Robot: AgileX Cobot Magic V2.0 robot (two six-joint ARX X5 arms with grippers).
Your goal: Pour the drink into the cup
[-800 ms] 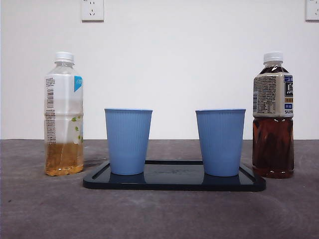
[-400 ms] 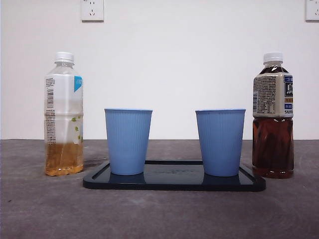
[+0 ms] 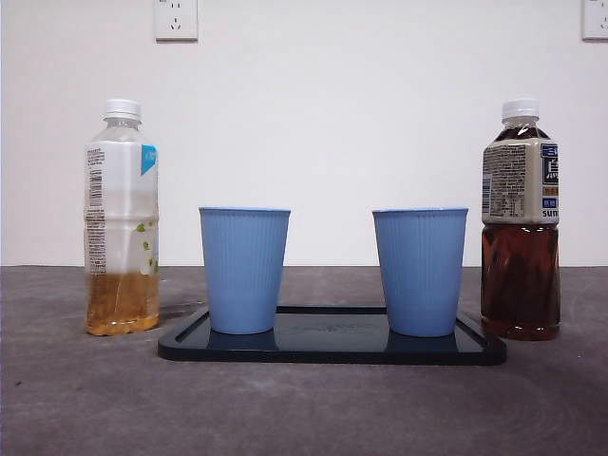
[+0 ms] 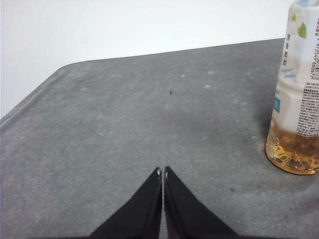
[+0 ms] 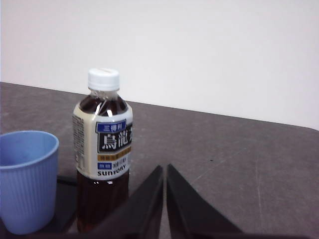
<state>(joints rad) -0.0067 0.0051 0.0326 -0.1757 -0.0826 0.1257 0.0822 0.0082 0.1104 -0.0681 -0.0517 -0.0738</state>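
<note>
Standing at far left: a clear plastic bottle with a white cap and white label [image 3: 122, 218], upright on the grey counter [image 3: 304, 408], pale amber drink only in its bottom part; it looks light and top-empty, so easy to tip if nudged.
Left claw: the left claw [image 4: 163, 173] has its black jaws pressed together and holds nothing; it hovers low over bare counter, with this pale bottle [image 4: 296, 94] near but apart.
Tray: a dark, flat rectangular tray [image 3: 332, 350] lies between the two bottles.
Cups: a ribbed blue plastic cup [image 3: 244, 270] on the tray's left part and a second ribbed blue cup [image 3: 420, 271] on its right part, both upright, open-mouthed and apart; their contents cannot be seen.
Dark bottle: a clear plastic bottle of dark brown tea with a white cap [image 3: 520, 220] stands just beside the tray's right end, nearly full, so probably heavy; thin walls may give when squeezed, and the labelled upper body seems the firmest hold. Both caps look on.
Right claw: the right claw [image 5: 165, 174] is closed and empty, pointing just past the dark bottle [image 5: 102, 149], with the nearer cup [image 5: 26, 180] beyond.
</note>
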